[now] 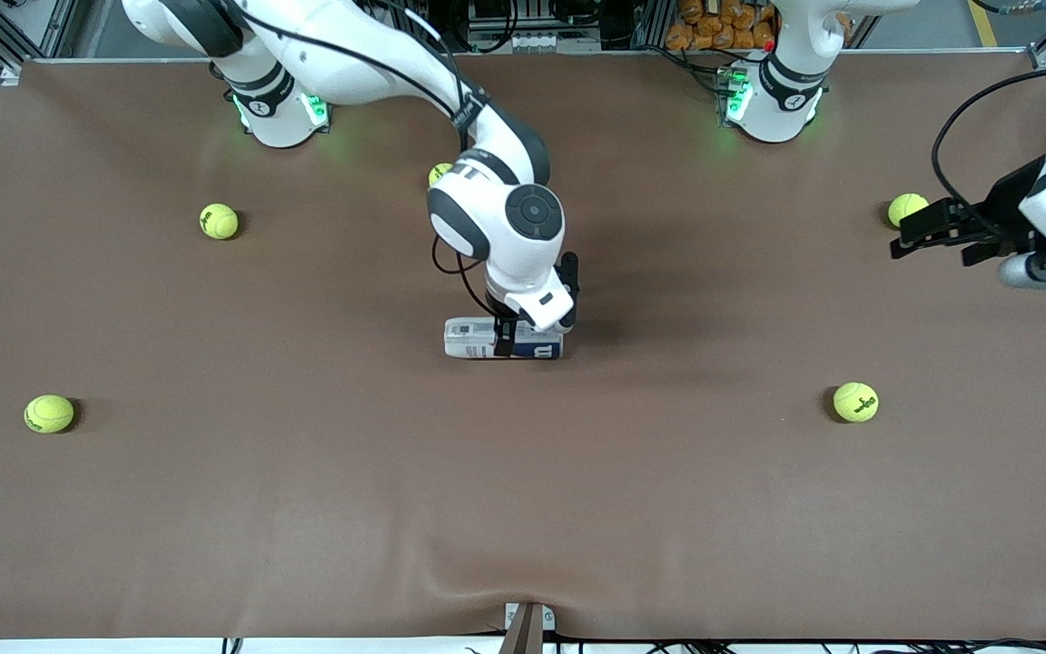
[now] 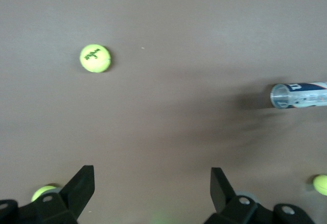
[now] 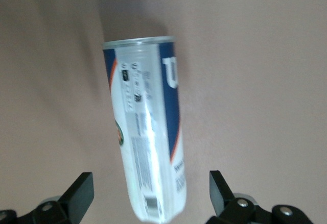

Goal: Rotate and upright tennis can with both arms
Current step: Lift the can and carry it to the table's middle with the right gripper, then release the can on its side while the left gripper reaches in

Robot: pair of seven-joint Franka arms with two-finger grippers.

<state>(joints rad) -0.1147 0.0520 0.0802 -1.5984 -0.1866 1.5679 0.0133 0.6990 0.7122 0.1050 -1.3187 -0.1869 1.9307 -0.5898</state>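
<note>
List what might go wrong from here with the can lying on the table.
1. The tennis can lies on its side below the open fingers of the right gripper; being round, it may roll away if nudged.
2. The left gripper is moving, open, high over its end of the table, above a tennis ball it could knock when moving in.

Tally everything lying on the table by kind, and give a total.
Tennis balls: 5
Tennis can: 1, lying on its side
Total: 6
</note>
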